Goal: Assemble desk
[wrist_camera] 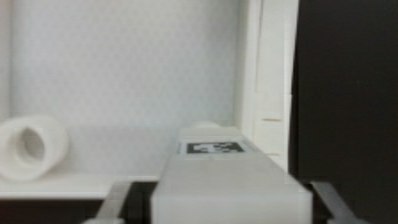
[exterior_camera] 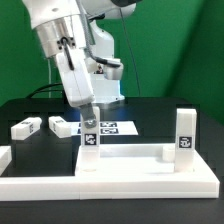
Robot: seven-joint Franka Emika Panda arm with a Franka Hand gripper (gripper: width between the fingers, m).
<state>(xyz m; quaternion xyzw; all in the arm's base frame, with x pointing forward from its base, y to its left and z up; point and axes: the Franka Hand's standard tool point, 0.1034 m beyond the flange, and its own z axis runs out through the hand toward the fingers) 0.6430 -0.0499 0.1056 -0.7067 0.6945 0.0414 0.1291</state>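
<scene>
Squeezes one short leg tight in the gripper, closed on it from both sides. Same story in the wrist view: grey fingers hugging the leg, with no gap to see.

Holds the leg standing straight up, its long way running up and down, right under the gripper. Rests its low end on the desk top, at the corner on the exterior view's left. Cannot tell if that low end sits in its hole yet, since the leg itself hides the spot.

Finds the desk top lying flat on the black table, just behind the long white bar at the front. Sees another leg already standing up at the corner on the exterior view's right, well apart from the held one. Sees two more legs lying loose on the table toward the exterior view's left, near the marker board.

Shows, in the wrist view, a round hole in the desk top, off to one side of the leg. Most likely not the hole for this leg.

Probably next: open, let go of the leg and turn the gripper back for a new grip. Needs the leg straight above its hole, not leaning, or the thread may not catch. Needs the push to go straight down too, because the leg stands straight up. Only one arm here, so no choosing a nearer one.
</scene>
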